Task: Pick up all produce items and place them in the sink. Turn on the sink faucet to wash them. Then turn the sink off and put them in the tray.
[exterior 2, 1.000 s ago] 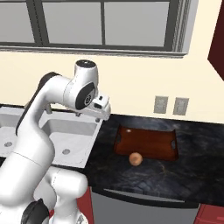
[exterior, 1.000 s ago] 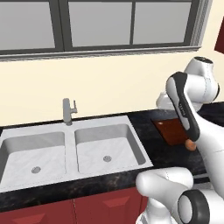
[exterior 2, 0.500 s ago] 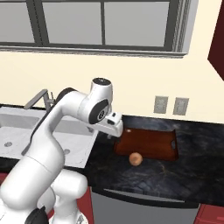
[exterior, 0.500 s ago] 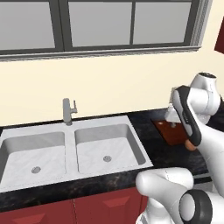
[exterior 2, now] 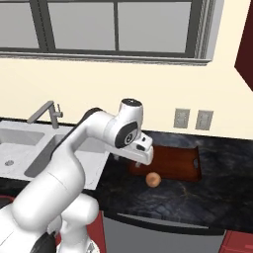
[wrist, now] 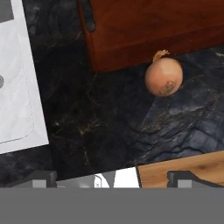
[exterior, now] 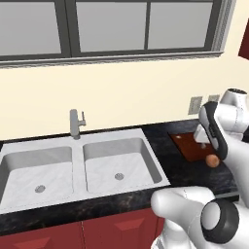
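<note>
The one produce item I see, a small round reddish-brown ball (wrist: 163, 76) with a short stalk, lies on the black counter just off the tray's front edge (exterior 2: 153, 179) (exterior: 212, 160). The reddish-brown tray (exterior 2: 175, 160) (wrist: 148, 30) lies flat behind it, bare. My gripper (wrist: 113, 178) hangs open above the counter between sink and tray (exterior 2: 138, 159), left of the ball, with nothing between its fingertips (wrist: 43, 177). The double-basin sink (exterior: 73, 165) is to the left with both basins bare. The sink faucet (exterior: 75, 124) stands behind it; no water shows.
The black marbled counter (exterior 2: 197, 197) runs right of the sink, and its front edge is close below the ball. Two wall outlets (exterior 2: 192, 118) sit above the tray. A window spans the wall behind, and red cabinets (exterior: 97, 228) sit under the counter.
The arm has swung right from over the sink's right edge to the counter beside the tray. The jaws stayed open; the ball and tray have not moved.
</note>
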Tool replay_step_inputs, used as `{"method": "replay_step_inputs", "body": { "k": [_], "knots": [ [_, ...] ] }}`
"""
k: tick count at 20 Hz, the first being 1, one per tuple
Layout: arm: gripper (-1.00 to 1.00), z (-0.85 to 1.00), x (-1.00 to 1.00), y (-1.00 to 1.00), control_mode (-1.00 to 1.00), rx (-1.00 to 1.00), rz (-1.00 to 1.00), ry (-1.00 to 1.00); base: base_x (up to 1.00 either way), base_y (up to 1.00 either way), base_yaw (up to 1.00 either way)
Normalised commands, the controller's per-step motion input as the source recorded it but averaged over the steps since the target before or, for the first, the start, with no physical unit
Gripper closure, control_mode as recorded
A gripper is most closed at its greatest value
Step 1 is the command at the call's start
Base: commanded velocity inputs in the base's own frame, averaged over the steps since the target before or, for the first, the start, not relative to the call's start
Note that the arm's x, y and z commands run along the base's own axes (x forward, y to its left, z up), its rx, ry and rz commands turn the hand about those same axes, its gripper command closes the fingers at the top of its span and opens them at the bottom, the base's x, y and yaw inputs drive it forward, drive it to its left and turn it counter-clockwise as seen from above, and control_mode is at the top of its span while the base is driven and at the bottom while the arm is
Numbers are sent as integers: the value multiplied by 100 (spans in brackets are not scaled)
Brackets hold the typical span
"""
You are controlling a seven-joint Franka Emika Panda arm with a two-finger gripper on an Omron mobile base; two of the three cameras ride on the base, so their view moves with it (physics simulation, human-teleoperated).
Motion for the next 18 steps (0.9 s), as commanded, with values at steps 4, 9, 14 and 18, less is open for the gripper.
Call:
{"method": "replay_step_inputs", "body": {
  "k": [4, 9, 14, 18],
  "knots": [
    [-100, -20, 1, -48, -100, 0, 0, 9, 0, 0, 0],
    [-100, -21, 0, -51, -100, 0, 0, 3, 0, 0, 0],
    [-100, -26, 12, -35, -100, 0, 1, 0, 0, 0, 0],
    [-100, -27, 25, -20, -100, 0, 4, 0, 0, 0, 0]
  ]
}}
